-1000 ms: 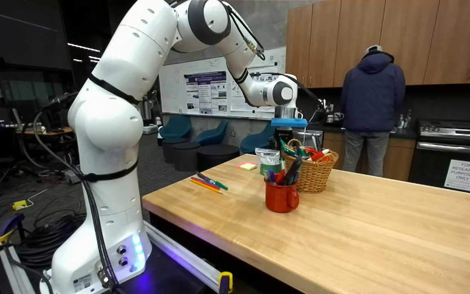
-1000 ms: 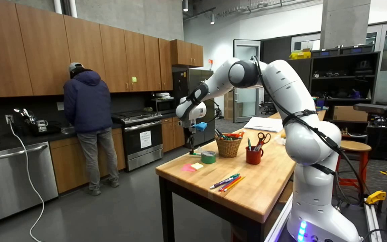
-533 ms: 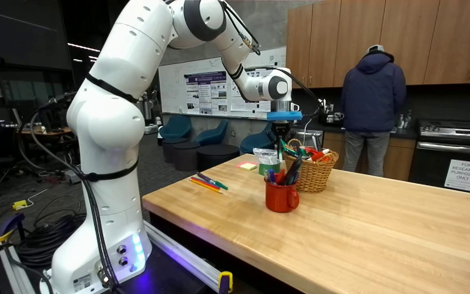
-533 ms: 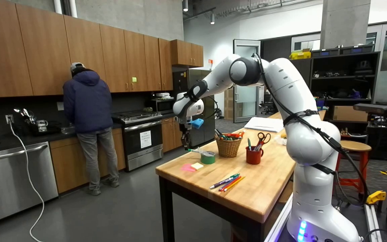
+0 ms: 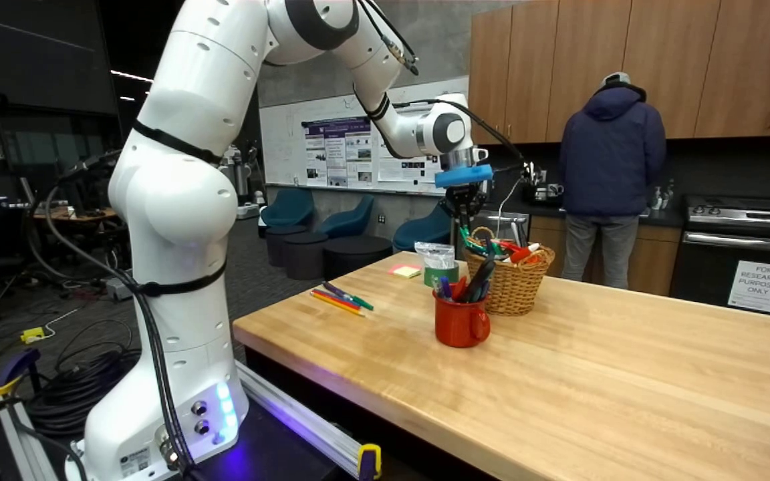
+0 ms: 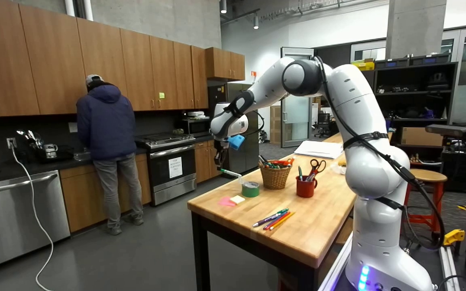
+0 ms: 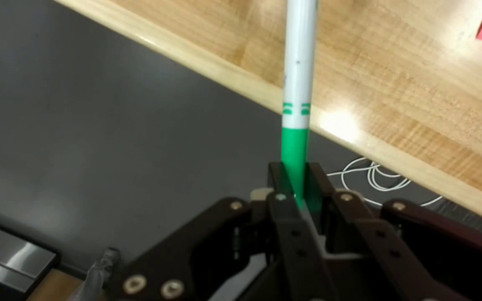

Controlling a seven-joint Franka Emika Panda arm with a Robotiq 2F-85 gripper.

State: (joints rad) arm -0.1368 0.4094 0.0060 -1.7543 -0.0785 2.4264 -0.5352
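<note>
My gripper (image 7: pixel 296 179) is shut on the green end of a white marker (image 7: pixel 300 62), which points away from the fingers in the wrist view. In an exterior view the gripper (image 6: pixel 219 167) is above and just beyond the table's end. The marker (image 6: pixel 230 173) slopes down from it toward a green tape roll (image 6: pixel 251 189). I cannot tell if the marker's far end touches the clear plastic at the roll. In an exterior view the gripper (image 5: pixel 463 217) is behind the tape roll (image 5: pixel 441 274) and beside a wicker basket (image 5: pixel 510 288); the marker is not clear there.
A red mug (image 5: pixel 461 324) with pens and scissors stands by the basket of stationery. Pink and yellow sticky notes (image 6: pixel 237 199) and several pens and pencils (image 6: pixel 275 220) lie on the wooden table (image 6: pixel 297 238). A person (image 6: pixel 105 121) stands at the counter.
The gripper has risen and tilted, lifting the marker's green end. The marker was lower and nearly level a second ago; now it slopes. Other table things have not moved.
</note>
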